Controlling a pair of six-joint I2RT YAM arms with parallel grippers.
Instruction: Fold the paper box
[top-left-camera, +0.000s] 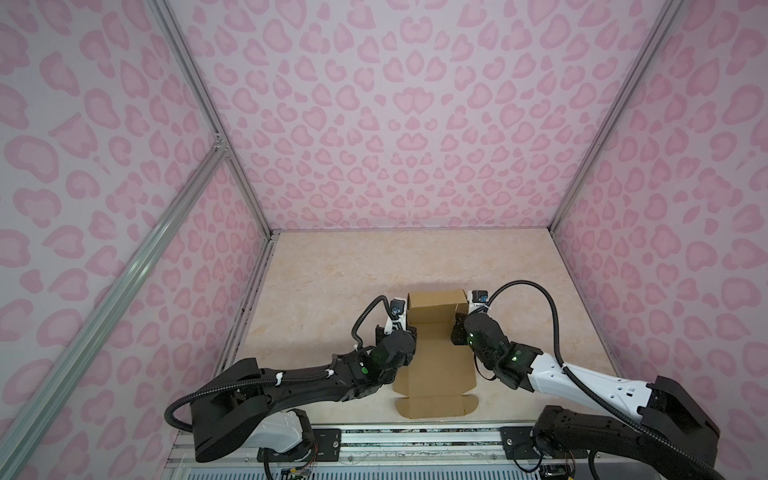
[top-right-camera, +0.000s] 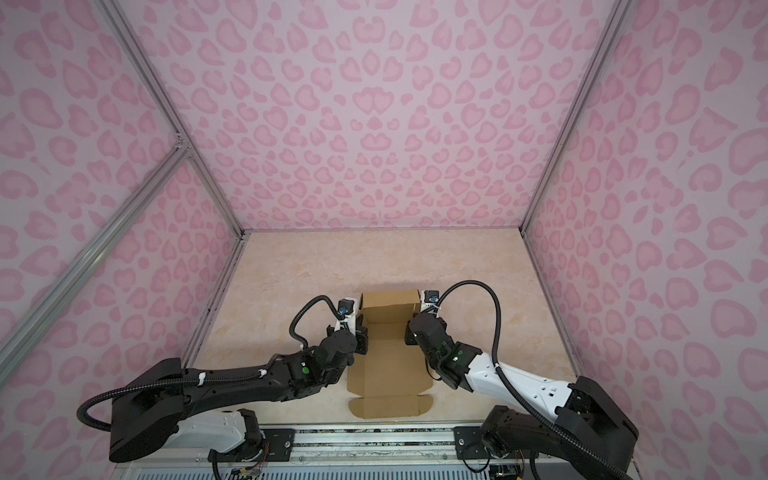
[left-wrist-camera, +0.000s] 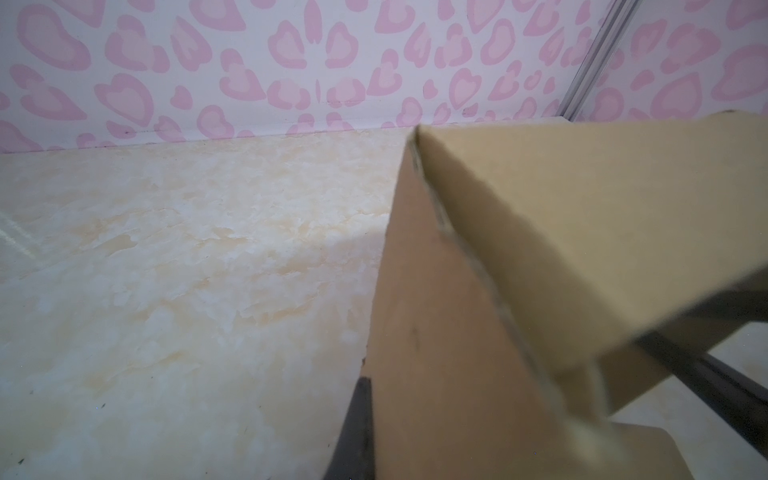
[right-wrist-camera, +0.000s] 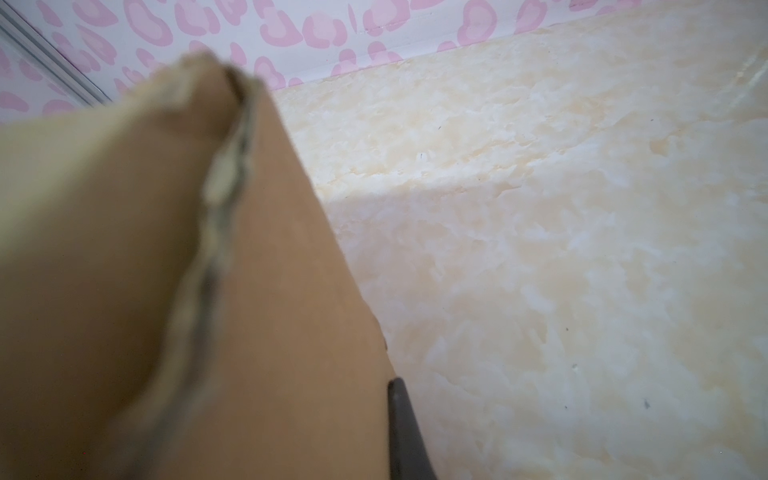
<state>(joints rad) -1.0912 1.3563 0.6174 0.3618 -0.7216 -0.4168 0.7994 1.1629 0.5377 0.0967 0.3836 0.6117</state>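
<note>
**arm:** Brown cardboard fills the near field of both wrist cams. It's a side wall of the paper box (left-wrist-camera: 457, 332), right at the lens and blurred.

**ops:** Where's the box sitting?

**arm:** On the marbled table (top-left-camera: 332, 291), roughly centre, between my two arms in both top views. The far end is folded up, with the far panel and both side walls raised. The near half lies flat, running toward the rail (top-left-camera: 415, 436), and a flap with rounded corners sits at the near edge.

**ops:** Left hand?

**arm:** My left gripper (top-left-camera: 409, 330) is at the left side wall with the jaws closed right down, pinching the wall. The left wrist cam shows one dark finger (left-wrist-camera: 357, 428) on the wall's outer face. A second dark bar shows on the inner side, under the raised far panel.

**ops:** Right hand?

**arm:** It mirrors the left. My right gripper (top-left-camera: 457, 326) is at the right side wall with the jaws fully closed. The right wrist cam shows one finger on the outer face, touching the cardboard. The inner finger is hidden behind the wall. As far as I can tell the wall sits in the jaws, same as on the left.

**ops:** Is the box off the table?

**arm:** Can't tell at the far end. The near half rests on it.
</note>
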